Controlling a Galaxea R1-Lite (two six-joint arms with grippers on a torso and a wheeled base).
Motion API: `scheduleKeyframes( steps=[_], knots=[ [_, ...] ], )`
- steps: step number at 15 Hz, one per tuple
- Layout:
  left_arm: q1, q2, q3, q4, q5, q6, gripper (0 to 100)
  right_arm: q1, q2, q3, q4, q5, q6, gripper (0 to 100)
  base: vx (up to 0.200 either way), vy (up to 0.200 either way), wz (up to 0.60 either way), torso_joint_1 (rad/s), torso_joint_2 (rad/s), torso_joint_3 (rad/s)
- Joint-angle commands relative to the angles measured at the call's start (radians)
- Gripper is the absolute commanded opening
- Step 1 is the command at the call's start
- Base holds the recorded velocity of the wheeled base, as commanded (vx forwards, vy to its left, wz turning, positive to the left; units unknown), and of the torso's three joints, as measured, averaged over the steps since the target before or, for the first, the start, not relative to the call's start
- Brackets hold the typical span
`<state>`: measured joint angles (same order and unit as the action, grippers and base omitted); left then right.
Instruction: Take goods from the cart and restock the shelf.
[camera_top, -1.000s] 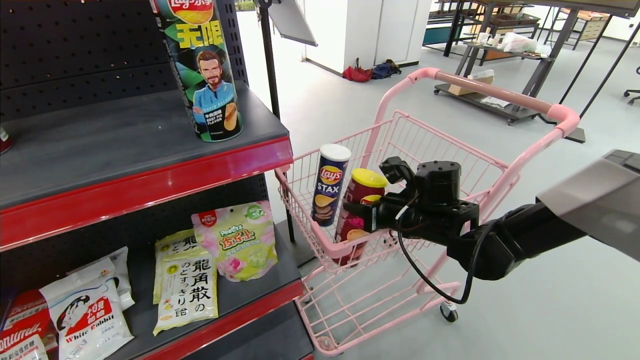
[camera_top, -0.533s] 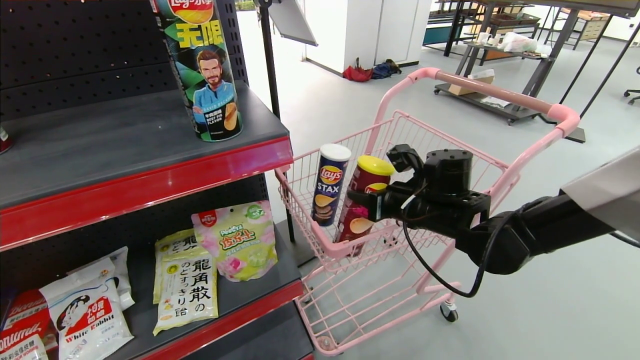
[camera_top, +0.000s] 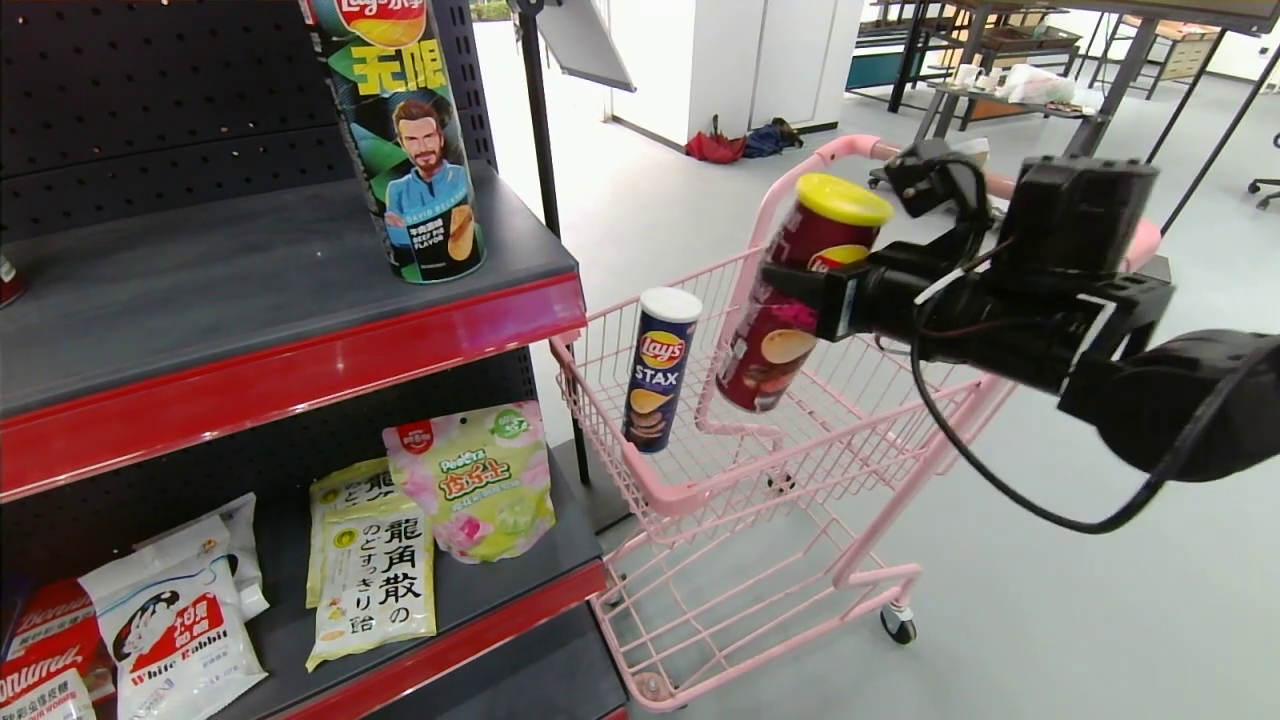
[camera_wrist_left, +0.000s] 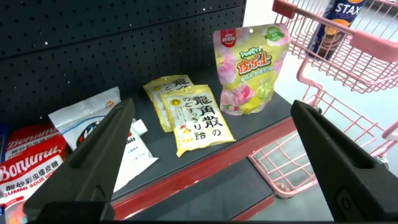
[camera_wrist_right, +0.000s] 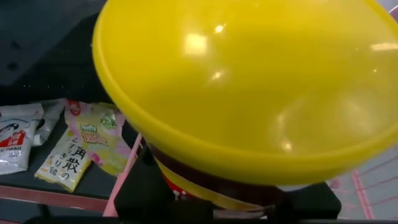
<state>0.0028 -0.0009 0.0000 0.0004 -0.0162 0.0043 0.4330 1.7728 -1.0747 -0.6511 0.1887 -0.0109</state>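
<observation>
The black steel shelf with red front lips (camera_top: 300, 370) stands beyond the jaw tips, and the pink wire cart (camera_top: 650, 480) sits below them. The right gripper (camera_top: 812, 292) pinches a tilted red cardboard crisp tube (camera_top: 765, 355) high on its wall, clear above the cart. It is probably light and stiff but crushable and glossy-slick, so a hold near the reinforced rim suits it. Its yellow plastic lid (camera_top: 844, 198) sits just above the jaws. The left gripper (camera_wrist_left: 208, 162) hangs with jaws spread wide and empty
</observation>
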Motion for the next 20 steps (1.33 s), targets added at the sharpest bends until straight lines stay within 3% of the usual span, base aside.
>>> scheduleKeyframes(
  steps=[1, 4, 5, 7, 9, 11, 20],
  knots=[
    [0.0, 0.001, 0.0, 0.0, -0.001, 0.0, 100, -0.013, -0.277, -0.03, 0.225, -0.072, -0.04, 0, 0.0, 0.0, 0.0, 0.0, 0.0, 0.0],
    [0.0, 0.001, 0.0, 0.0, -0.001, 0.0, 100, -0.007, -0.581, 0.134, 0.479, -0.356, -0.064, 0, 0.0, 0.0, 0.0, 0.0, 0.0, 0.0],
    [0.0, 0.001, 0.0, 0.0, -0.001, 0.0, 100, -0.01, -0.734, 0.303, 0.541, -0.437, -0.06, 0, 0.0, 0.0, 0.0, 0.0, 0.0, 0.0],
    [0.0, 0.001, 0.0, 0.0, -0.001, 0.003, 100, -0.077, -0.926, 0.529, 0.544, -0.445, -0.017, 0, 0.0, 0.0, 0.0, 0.0, 0.0, 0.0],
    [0.0, 0.001, 0.0, 0.0, -0.001, 0.003, 100, -0.169, -1.087, 0.651, 0.596, -0.445, -0.018, 0, 0.0, 0.0, 0.0, 0.0, 0.0, 0.0],
    [-0.001, 0.001, 0.0, 0.0, -0.001, 0.003, 100, -0.272, -1.178, 0.665, 0.734, -0.433, -0.015, 0, 0.0, 0.0, 0.0, 0.0, 0.0, 0.0],
    [0.0, 0.001, 0.0, 0.0, -0.001, 0.003, 100, -0.307, -1.224, 0.691, 0.758, -0.422, -0.018, 0, 0.0, 0.0, 0.0, 0.009, -0.04, -0.036]
  ],
)
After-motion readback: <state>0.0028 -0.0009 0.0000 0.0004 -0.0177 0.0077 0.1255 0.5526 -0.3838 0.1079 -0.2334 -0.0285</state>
